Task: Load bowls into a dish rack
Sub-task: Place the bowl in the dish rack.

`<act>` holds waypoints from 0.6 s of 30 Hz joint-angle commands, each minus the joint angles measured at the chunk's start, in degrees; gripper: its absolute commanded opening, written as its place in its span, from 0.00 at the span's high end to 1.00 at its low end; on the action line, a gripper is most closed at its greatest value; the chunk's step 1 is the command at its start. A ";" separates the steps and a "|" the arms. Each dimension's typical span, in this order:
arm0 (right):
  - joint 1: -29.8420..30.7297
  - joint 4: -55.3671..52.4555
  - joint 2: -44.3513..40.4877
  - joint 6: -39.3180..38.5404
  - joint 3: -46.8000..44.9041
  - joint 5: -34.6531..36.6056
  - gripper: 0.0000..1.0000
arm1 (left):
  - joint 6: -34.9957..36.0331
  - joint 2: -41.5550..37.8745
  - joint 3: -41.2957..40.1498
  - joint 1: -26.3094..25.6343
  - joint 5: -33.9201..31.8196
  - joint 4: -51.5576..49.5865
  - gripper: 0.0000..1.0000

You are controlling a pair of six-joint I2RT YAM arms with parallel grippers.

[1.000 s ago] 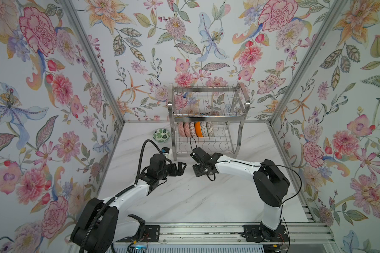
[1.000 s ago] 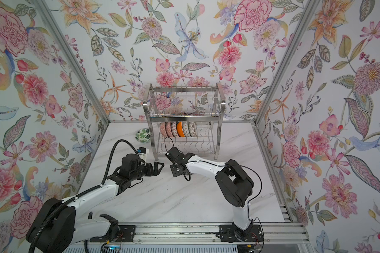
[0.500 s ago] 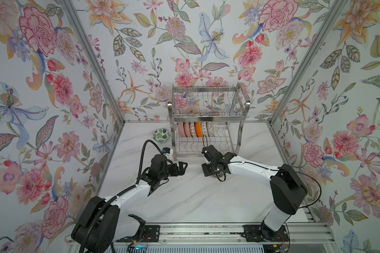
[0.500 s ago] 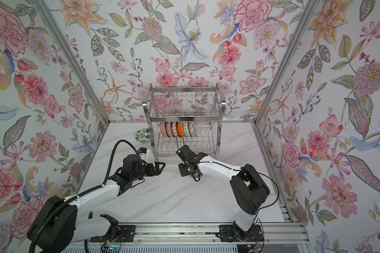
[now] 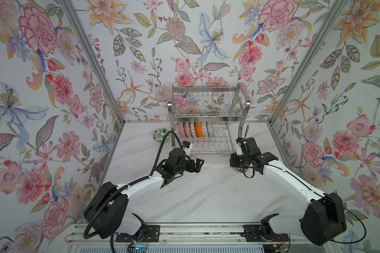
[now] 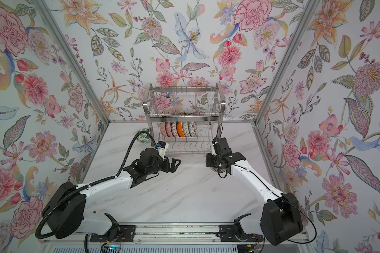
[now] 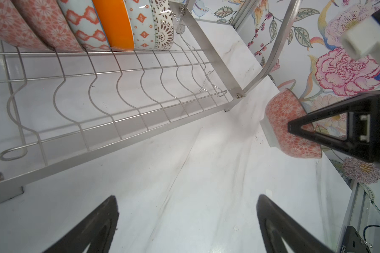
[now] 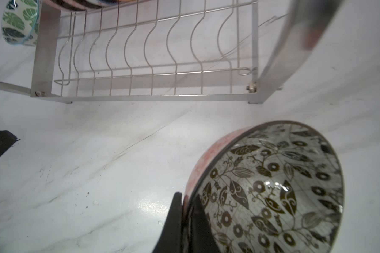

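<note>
- dish rack (image 5: 206, 119): at the back of the table (image 5: 206, 197), beyond both grippers.
- row of bowls (image 5: 194, 129): on edge in the rack's lower tier, toward its left end, straight back from the left gripper (image 5: 198, 164).
- lone bowl (image 5: 160, 134): on the table just outside the rack's left leg, back and left of the left gripper.
- right gripper (image 8: 187, 206): just in front of the rack's front right foot.
- held bowl (image 8: 272, 186): rim between the right gripper's fingers, one finger inside, one outside.
- left gripper: left of the right gripper, well apart.
</note>
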 commanded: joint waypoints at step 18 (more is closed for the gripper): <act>-29.49 11.34 17.33 -0.15 23.92 -25.31 1.00 | 0.40 15.41 14.39 -4.31 -8.47 12.91 0.01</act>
